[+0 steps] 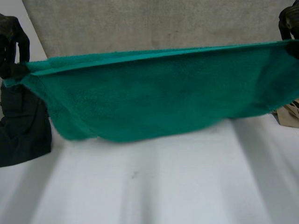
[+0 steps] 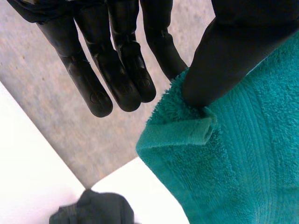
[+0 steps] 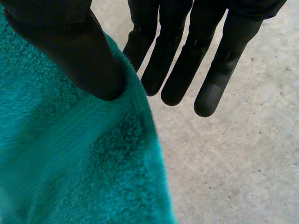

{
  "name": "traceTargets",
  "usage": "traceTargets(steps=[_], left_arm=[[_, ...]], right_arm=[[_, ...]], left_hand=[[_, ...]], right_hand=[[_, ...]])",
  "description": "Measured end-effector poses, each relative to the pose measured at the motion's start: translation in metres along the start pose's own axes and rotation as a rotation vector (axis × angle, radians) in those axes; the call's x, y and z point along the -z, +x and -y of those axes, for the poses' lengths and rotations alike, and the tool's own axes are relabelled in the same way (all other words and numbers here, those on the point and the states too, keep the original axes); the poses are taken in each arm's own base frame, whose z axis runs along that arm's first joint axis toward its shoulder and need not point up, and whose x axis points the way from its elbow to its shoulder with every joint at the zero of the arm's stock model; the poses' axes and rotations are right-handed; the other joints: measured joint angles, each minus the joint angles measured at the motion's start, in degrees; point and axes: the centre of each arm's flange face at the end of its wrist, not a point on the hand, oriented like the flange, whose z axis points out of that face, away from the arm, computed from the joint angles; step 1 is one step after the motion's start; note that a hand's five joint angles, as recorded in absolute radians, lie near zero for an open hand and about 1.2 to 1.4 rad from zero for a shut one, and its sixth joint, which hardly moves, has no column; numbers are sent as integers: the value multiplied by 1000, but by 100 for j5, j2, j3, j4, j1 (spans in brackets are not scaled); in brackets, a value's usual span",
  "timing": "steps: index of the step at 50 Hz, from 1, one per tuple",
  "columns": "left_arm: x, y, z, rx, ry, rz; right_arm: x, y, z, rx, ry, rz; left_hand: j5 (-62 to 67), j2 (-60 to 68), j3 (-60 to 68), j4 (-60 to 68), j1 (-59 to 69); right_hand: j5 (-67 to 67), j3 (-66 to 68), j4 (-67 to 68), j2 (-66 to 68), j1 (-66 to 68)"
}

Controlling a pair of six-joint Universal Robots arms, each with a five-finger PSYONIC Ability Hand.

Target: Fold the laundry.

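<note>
Grey floor [image 1: 140,23] lies beyond the white table [image 1: 163,186].

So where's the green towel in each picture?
Head view: green towel stretched across the middle, held up between left hand and right hand.
Left wrist view: its corner pinched under that hand's thumb.
Right wrist view: its edge pinched under that hand's thumb.
Shared landmark: grey floor.

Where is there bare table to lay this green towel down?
The white table is bare below the hanging green terry towel, between the crumpled black garment and the beige cloth. It is crowded at those two sides.
</note>
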Motion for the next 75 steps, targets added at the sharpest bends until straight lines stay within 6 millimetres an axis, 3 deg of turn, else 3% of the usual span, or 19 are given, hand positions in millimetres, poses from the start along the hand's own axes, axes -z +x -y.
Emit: traceTargets(steps=[4,8,11,14,18,22,24,30,36,39,46,47,53,55,58,62,68,71,75], left_arm=[[-20,0,-19,-5,-86,-22],[-55,6,-49,-19,-172,-70],[-92,15,-73,-40,-190,-105],[-127,19,-83,-63,-135,-105],[-166,15,-75,-76,11,-61],[-192,2,-41,-57,239,22],[-199,-11,-8,-16,423,82],[-191,-28,42,89,709,137],[-190,-25,31,118,683,117],[-193,-19,8,115,599,100],[-198,5,-73,68,332,58],[-198,11,-94,54,267,50],[-187,33,-165,-1,6,9],[-181,38,-180,-16,-59,-5],[-165,46,-200,-55,-179,-39],[-136,52,-211,-124,-323,-90],[-80,56,-205,-244,-497,-168],[-41,62,-200,-325,-602,-234],[-13,68,-197,-386,-677,-297]], right_arm=[[-15,-11,-15,28,-62,49],[-40,-28,-43,56,-148,98],[-61,-43,-63,70,-188,114],[-84,-52,-72,73,-168,84],[-112,-52,-63,57,-52,-23],[-134,-35,-36,21,162,-193],[-142,-18,-9,-11,353,-319],[-140,3,24,-29,668,-445],[-143,-11,7,-1,681,-359],[-148,-24,-12,-2,615,-293],[-153,-67,-79,-26,343,-122],[-152,-80,-99,-25,263,-76],[-142,-115,-154,21,49,45],[-138,-121,-166,42,1,72],[-126,-128,-183,83,-101,128],[-100,-129,-192,130,-248,213],[-44,-125,-190,199,-487,356],[-6,-122,-185,268,-610,454],[14,-120,-179,338,-638,503]], left_hand=[[0,0,0,1,0],[0,0,0,18,0],[0,0,0,19,0],[0,1,0,20,0],[0,1,0,21,0],[0,2,1,21,0],[0,2,1,21,0],[0,2,1,21,0],[77,3,1,21,0],[77,3,1,21,0],[77,3,1,21,0],[77,3,1,21,0],[77,3,1,21,0],[77,3,1,21,0],[77,3,1,21,0],[77,3,1,21,0],[77,3,1,22,0],[77,3,1,22,0],[77,3,1,22,0]], right_hand=[[0,0,0,0,0],[0,0,0,0,0],[0,0,0,0,0],[0,7,1,0,0],[0,27,1,0,0],[0,27,2,0,0],[0,27,3,0,0],[49,27,4,0,0],[119,27,5,0,0],[119,27,5,0,0],[119,27,5,0,0],[119,27,5,0,0],[119,27,5,0,0],[119,27,5,0,0],[119,27,5,0,0],[119,27,5,0,0],[119,27,5,0,0],[134,27,5,0,0],[151,27,5,0,0]])
